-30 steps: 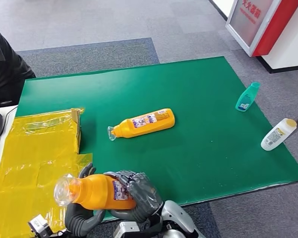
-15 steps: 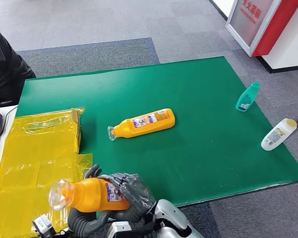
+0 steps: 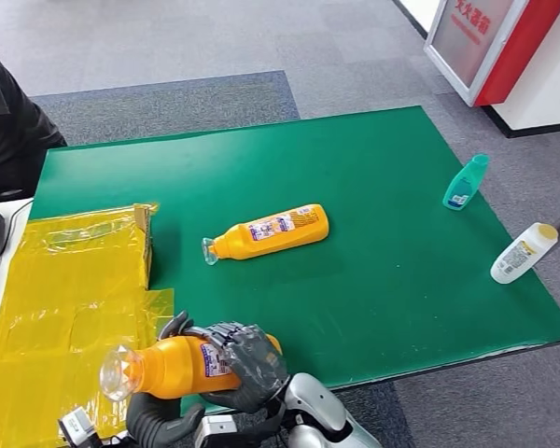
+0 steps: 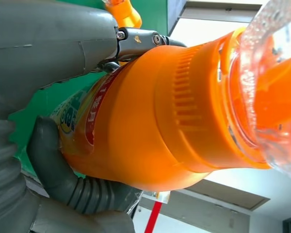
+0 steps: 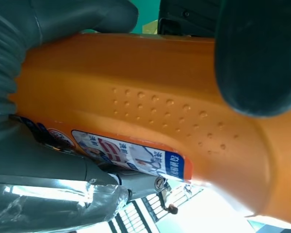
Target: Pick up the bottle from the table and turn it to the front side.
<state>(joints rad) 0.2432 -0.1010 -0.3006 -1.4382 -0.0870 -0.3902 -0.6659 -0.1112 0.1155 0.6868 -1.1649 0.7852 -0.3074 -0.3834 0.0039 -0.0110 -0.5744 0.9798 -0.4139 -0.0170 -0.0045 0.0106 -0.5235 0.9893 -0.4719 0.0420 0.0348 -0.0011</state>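
- You see the held bottle [image 3: 175, 366] lying sideways in the air over the near table edge, its clear cap pointing towards the yellow sheet [image 3: 59, 299].
- Your right hand [image 3: 252, 366] wraps its base end, fingers clamped around the orange body; the bottle's bottom pokes out past the hand.
- Your left hand [image 3: 158, 415] cups it from underneath, fingers open around the body; the lower picture edge cuts most of that hand off.
- In the left wrist view the bottle's cap runs out of frame.
- A second orange bottle [image 3: 270, 231] lies flat mid-table on the green mat [image 3: 376, 280], well apart from your hands, with bare mat all round it.
- Near the far right edge a teal bottle [image 3: 465, 182] lies on the mat.
- A white bottle [image 3: 523, 253] overhangs that same edge.
- A person's dark sleeve [image 3: 9, 131] is at the far left corner.
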